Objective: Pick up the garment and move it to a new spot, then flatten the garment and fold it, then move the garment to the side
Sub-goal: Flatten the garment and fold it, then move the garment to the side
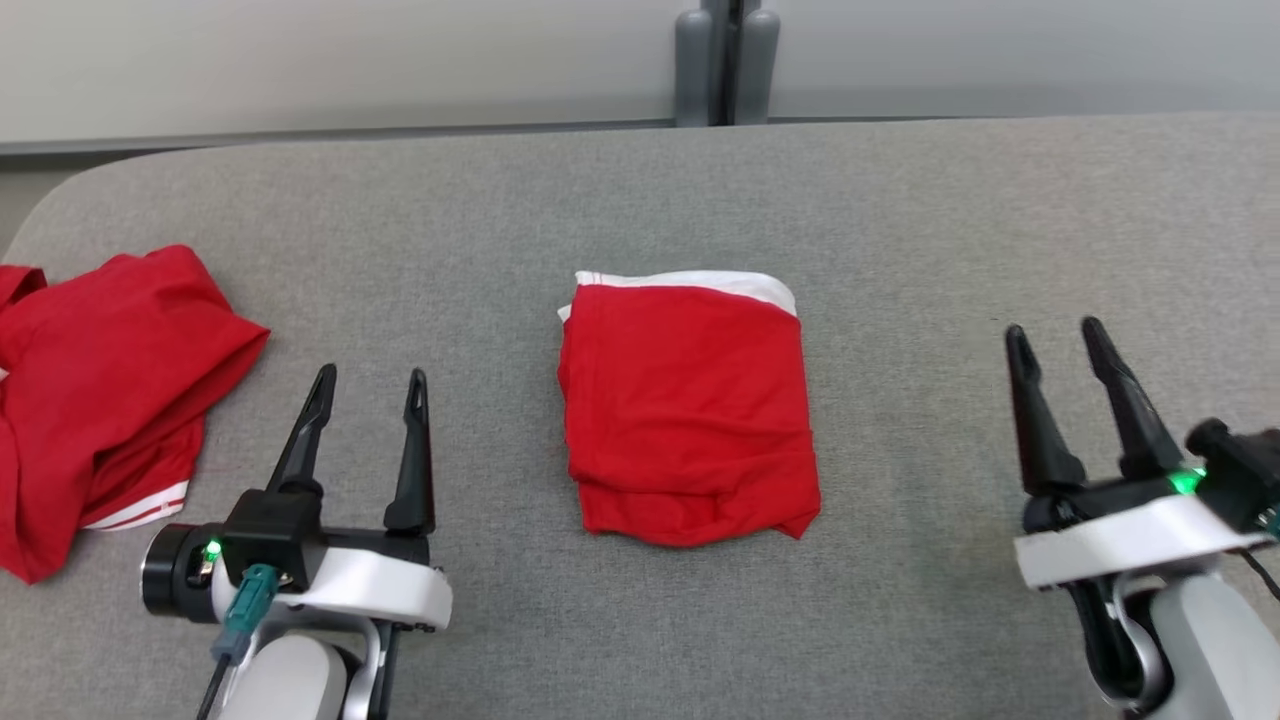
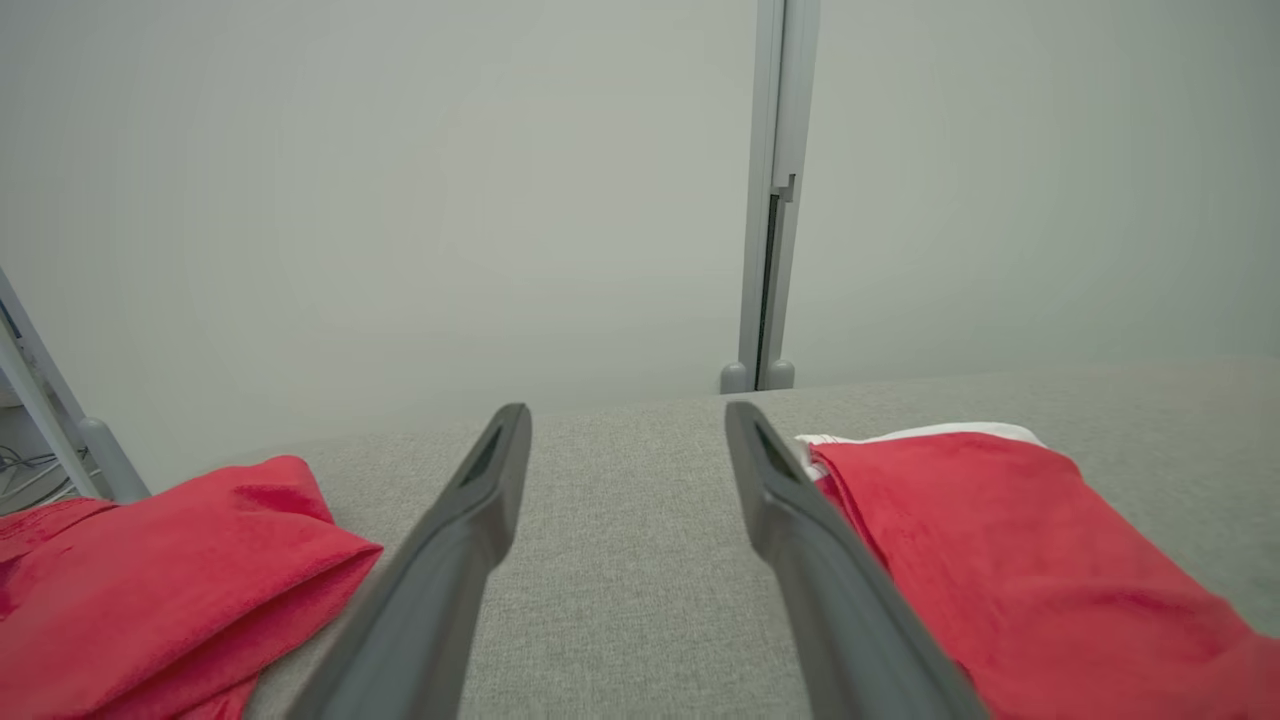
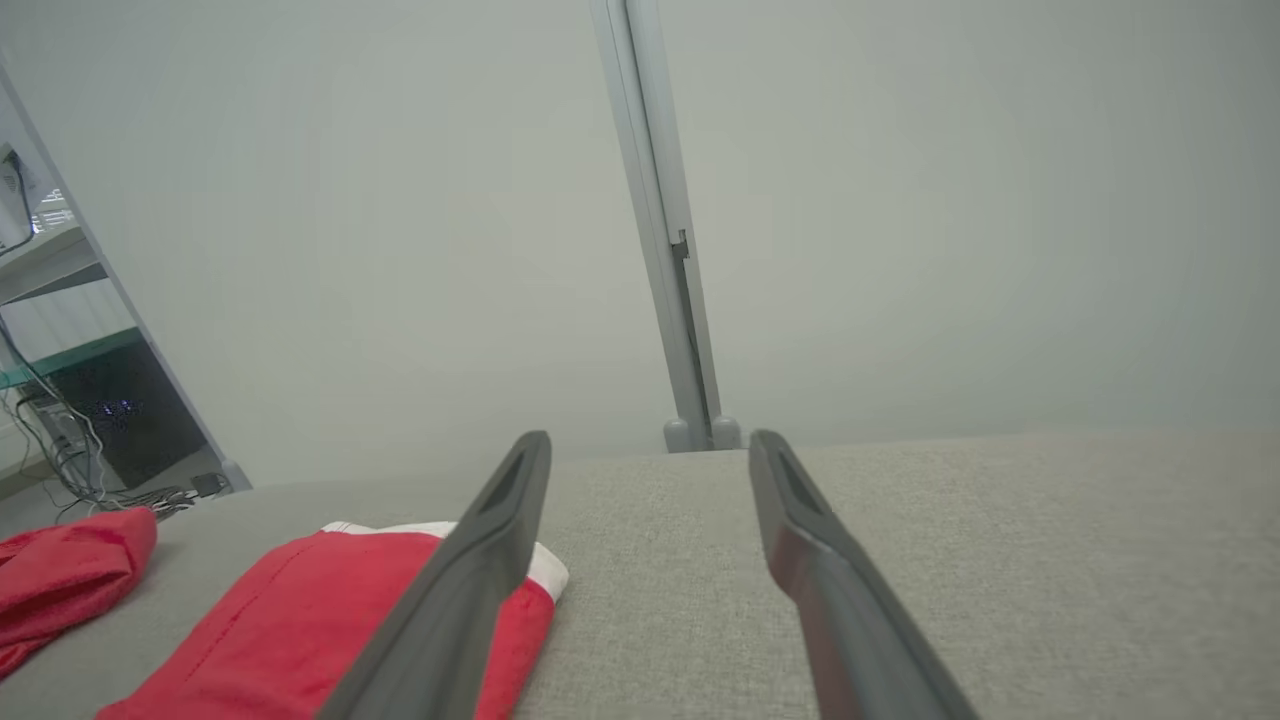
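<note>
The red garment [image 1: 688, 410] is sitting pretty much dead centre on the grey surface [image 1: 900, 200], folded down into a compact, squarish packet. By the look of it the pick-up, the flattening and the folding are all done. The fold seems reasonably tidy, just a bit lumpy along the near edge where the layers stack up. Judging from the task, what's left is the last bit: shifting the packet off to the side. That's not done yet, since it lies right between the two arms.

Neither arm has hold of it. The left tool [image 1: 372, 375] hovers near the packet's left side, fingers spread wide with nothing between them. The right tool [image 1: 1055, 328] is well apart from it on the right, also spread wide and empty. In both wrist views the fingers frame bare grey fabric, with the garment off to one side of them.

As for orientation, the packet is only a little longer than it is wide. Its long axis seems to run straight away from the robot, toward the grey post [image 1: 727, 60] behind the far edge. The white band [image 1: 690, 280] peeks out at the far end, so that end points away and the thick folded edge faces the robot.

A second red piece [image 1: 100, 380] lies rumpled at the far left, well apart from the packet. So the right side looks like the roomier place to put it.
</note>
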### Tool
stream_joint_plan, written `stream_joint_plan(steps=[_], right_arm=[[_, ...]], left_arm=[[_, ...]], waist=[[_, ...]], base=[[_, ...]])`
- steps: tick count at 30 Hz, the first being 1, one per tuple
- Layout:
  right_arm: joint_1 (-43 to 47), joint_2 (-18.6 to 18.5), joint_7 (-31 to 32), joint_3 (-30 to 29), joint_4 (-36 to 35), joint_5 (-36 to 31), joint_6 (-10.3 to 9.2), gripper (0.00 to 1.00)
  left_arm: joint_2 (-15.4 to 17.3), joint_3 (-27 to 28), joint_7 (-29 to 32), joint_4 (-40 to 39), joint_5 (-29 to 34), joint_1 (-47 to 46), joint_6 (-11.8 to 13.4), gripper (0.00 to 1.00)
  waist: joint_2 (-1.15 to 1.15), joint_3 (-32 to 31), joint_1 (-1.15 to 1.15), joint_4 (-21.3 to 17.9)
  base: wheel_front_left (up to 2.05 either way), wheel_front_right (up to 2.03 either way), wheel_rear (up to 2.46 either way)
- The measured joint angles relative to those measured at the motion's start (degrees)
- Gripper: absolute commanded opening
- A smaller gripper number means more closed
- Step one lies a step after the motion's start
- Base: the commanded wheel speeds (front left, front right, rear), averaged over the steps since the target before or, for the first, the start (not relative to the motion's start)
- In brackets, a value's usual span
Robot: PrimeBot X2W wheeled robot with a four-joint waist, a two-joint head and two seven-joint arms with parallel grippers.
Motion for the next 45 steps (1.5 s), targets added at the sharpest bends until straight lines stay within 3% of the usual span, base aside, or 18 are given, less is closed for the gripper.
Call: stream_joint_plan(steps=[4, 24, 45], right_arm=[[4.46, 0.05, 1.80, -4.45, -2.53, -2.37, 0.00, 1.00], [19.70, 1.32, 12.52, -8.99, -14.46, -8.55, 0.00, 1.00], [21.85, 2.64, 15.39, -11.76, -16.75, -9.88, 0.00, 1.00]], left_arm=[[1.42, 0.97, 0.03, 0.01, -1.26, 2.34, -0.29, 1.00], [4.49, 1.48, 2.46, -1.07, -4.11, 11.85, -1.04, 1.00], [5.61, 0.76, 3.98, -2.14, -4.01, 13.07, 0.53, 1.00]], waist=[[0.00, -1.81, 0.00, -1.09], [0.00, -11.20, 0.00, -1.65], [0.00, -12.82, 0.00, -1.12]], base=[[0.00, 0.00, 0.00], [0.00, 0.00, 0.00], [0.00, 0.00, 0.00]])
